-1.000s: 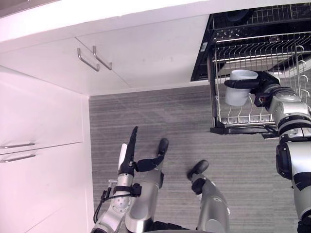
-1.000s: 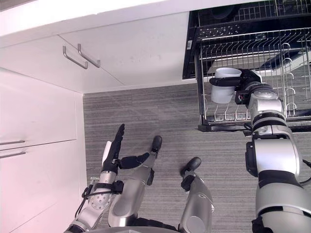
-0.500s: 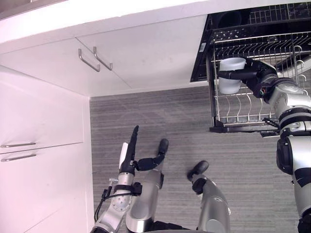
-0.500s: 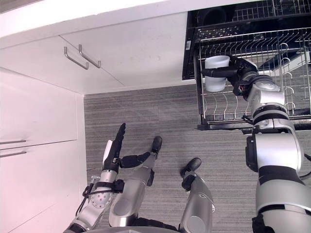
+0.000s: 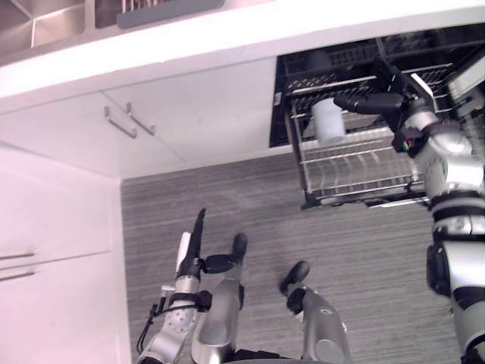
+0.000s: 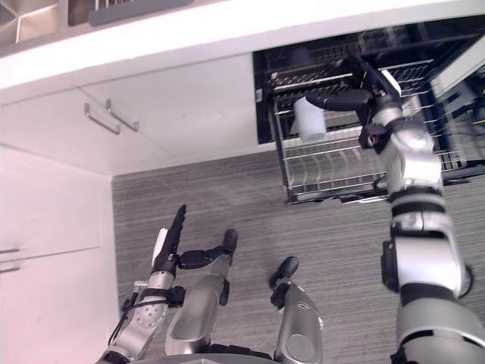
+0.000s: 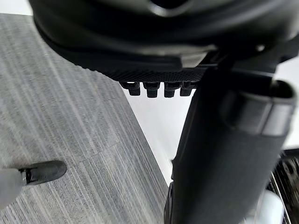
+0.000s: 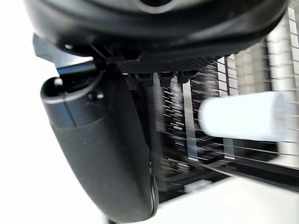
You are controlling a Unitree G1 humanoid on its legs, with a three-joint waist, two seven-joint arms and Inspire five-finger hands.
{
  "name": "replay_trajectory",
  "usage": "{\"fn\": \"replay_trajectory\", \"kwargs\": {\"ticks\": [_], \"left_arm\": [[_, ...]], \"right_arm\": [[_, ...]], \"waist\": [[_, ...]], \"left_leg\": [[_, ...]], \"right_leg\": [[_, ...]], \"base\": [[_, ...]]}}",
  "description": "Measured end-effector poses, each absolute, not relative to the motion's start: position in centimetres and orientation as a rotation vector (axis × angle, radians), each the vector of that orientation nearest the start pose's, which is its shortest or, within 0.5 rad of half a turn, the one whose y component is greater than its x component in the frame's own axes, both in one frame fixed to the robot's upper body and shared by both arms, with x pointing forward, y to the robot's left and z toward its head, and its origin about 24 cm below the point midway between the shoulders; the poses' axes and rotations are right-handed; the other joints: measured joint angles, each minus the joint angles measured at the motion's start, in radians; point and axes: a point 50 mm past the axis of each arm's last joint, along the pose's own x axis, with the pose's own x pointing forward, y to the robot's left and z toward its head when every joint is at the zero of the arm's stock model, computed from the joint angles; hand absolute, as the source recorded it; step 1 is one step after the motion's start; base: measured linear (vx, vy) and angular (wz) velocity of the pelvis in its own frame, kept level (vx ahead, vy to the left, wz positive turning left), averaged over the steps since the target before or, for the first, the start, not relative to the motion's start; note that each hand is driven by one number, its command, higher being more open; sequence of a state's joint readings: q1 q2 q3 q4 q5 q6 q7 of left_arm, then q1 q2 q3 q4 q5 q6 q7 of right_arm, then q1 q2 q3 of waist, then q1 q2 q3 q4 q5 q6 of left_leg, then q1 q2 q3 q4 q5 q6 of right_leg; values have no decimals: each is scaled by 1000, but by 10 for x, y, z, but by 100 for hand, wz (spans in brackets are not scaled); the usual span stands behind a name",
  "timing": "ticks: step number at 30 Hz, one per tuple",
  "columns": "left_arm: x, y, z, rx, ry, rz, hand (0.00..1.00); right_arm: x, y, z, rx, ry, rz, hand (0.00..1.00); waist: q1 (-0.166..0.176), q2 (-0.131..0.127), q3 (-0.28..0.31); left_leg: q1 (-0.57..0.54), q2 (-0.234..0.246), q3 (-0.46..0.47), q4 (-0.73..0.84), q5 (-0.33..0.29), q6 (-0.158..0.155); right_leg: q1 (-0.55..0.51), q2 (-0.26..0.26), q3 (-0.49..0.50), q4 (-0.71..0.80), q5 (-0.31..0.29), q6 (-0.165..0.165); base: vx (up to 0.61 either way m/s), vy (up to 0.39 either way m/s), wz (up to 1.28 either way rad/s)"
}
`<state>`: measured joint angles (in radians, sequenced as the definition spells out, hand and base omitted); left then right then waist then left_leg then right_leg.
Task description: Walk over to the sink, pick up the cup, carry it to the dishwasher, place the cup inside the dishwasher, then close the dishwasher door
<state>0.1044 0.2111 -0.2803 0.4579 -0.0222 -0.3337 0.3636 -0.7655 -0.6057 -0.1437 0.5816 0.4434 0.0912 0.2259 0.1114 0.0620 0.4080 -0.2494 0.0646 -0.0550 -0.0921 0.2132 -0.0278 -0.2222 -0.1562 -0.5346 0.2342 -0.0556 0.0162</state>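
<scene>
The white cup (image 5: 328,121) rests at the far left end of the pulled-out wire rack (image 5: 356,163) of the open dishwasher (image 5: 303,76). My right hand (image 5: 377,99) reaches over the rack, its fingers stretched straight above the cup's top. In the right wrist view the cup (image 8: 243,116) lies on the rack wires past my right hand (image 8: 107,149), apart from the thumb and fingers. My left hand (image 5: 192,248) hangs low over the carpet with straight fingers and holds nothing.
White cabinet fronts with two bar handles (image 5: 129,121) run left of the dishwasher. Above them is the counter, with the steel sink (image 5: 30,23) at the far left. Grey carpet (image 5: 227,197) lies between me and the rack's front edge (image 5: 364,199).
The camera has shifted, bringing the counter and sink into view. My right hand carried the cup deeper over the rack and its fingers have come off the cup. The left hand is unchanged.
</scene>
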Motion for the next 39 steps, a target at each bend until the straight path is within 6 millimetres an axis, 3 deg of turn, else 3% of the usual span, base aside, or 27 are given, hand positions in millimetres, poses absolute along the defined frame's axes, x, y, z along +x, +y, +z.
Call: {"fn": "replay_trajectory", "kwargs": {"ticks": [4, 7, 9, 12, 15, 16, 17, 18, 19, 21, 22, 24, 25, 26, 27, 32, 39], "left_arm": [[177, 178, -70, 189, 323, 224, 100], [164, 181, -84, 160, 400, 270, 100], [149, 181, -96, 138, 466, 285, 100], [134, 181, -105, 142, 517, 276, 100], [132, 181, -108, 155, 525, 280, 100], [131, 181, -108, 171, 525, 268, 100], [130, 181, -109, 189, 528, 248, 100], [128, 181, -109, 213, 532, 221, 100], [127, 182, -110, 238, 536, 194, 100], [125, 180, -113, 268, 553, 152, 100], [125, 180, -115, 272, 565, 127, 100], [125, 182, -116, 281, 581, 102, 100], [124, 183, -116, 291, 585, 87, 100], [124, 183, -116, 296, 585, 79, 100], [122, 183, -118, 301, 599, 71, 100], [123, 179, -121, 293, 608, 55, 100], [122, 180, -125, 295, 643, 55, 100]], "right_arm": [[322, -276, 152, 51, -261, -3, 100], [287, -280, 112, 103, -220, -60, 100], [261, -285, 90, 128, -179, -111, 100], [246, -277, 92, 155, -248, -119, 100], [241, -266, 97, 174, -327, -110, 100], [240, -264, 96, 181, -331, -109, 100], [238, -261, 93, 201, -332, -113, 100], [236, -258, 88, 222, -329, -121, 100], [231, -257, 85, 235, -323, -135, 100], [220, -257, 90, 221, -340, -154, 100], [213, -257, 98, 201, -375, -159, 100], [212, -253, 112, 184, -443, -139, 100], [213, -253, 117, 178, -481, -133, 100], [213, -253, 119, 176, -493, -133, 100], [213, -254, 119, 174, -493, -141, 100], [215, -259, 120, 192, -494, -224, 100], [216, -261, 121, 211, -491, -280, 100]], "waist": [[-30, -18, -60], [-62, -18, -66], [-82, -16, -98], [-70, -29, -121], [-71, -38, -140], [-79, -43, -144], [-89, -50, -151], [-108, -55, -160], [-131, -61, -166], [-156, -70, -176], [-158, -83, -189], [-157, -95, -198], [-158, -100, -203], [-159, -101, -204], [-165, -93, -216], [-159, -88, -225], [-162, -84, -229]], "left_leg": [[25, -14, 23, 30, -45, 19], [13, 13, 196, 201, -150, 63], [-4, 57, 370, 312, -215, 68], [-6, 28, 375, 362, -272, 72], [20, -7, 396, 425, -353, 93], [39, -19, 388, 432, -369, 98], [58, -32, 371, 436, -382, 102], [80, -38, 338, 436, -387, 112], [105, -36, 298, 428, -388, 111], [154, -48, 241, 398, -382, 104], [183, -64, 226, 375, -379, 102], [214, -76, 228, 355, -380, 101], [220, -77, 234, 354, -382, 94], [224, -75, 233, 355, -386, 88], [226, -59, 231, 352, -394, 67], [262, -9, 235, 284, -382, 22], [269, -9, 283, 246, -368, 18]], "right_leg": [[57, -15, -17, -14, -15, 21], [167, -50, -100, -15, -36, 46], [240, -74, -185, -13, -61, 83], [264, -116, -208, 13, -80, 121], [277, -215, -191, 149, -108, 155], [265, -254, -163, 238, -104, 143], [230, -287, -117, 348, -88, 65], [163, -290, 12, 480, -67, -15], [125, -212, 164, 512, -120, 22], [128, -90, 308, 401, -177, 47], [127, -59, 328, 303, -187, 52], [89, -50, 306, 204, -176, 44], [68, -46, 304, 125, -100, 27], [64, -44, 308, 100, -40, 41], [83, -23, 302, 76, -33, 47], [154, 49, 284, -69, 20, 23], [165, 68, 321, -158, 71, 28]], "base": [[106, -40, 14], [113, 38, 84], [99, 105, 104], [120, 146, 46], [133, 169, 22], [165, 166, 33], [227, 147, 49], [286, 126, 76], [250, 63, 84], [251, 0, 96], [310, -47, 72], [223, -72, 22], [163, -91, 10], [161, -101, 16], [166, -122, 11], [103, -109, -4], [13, 11, -17]]}}
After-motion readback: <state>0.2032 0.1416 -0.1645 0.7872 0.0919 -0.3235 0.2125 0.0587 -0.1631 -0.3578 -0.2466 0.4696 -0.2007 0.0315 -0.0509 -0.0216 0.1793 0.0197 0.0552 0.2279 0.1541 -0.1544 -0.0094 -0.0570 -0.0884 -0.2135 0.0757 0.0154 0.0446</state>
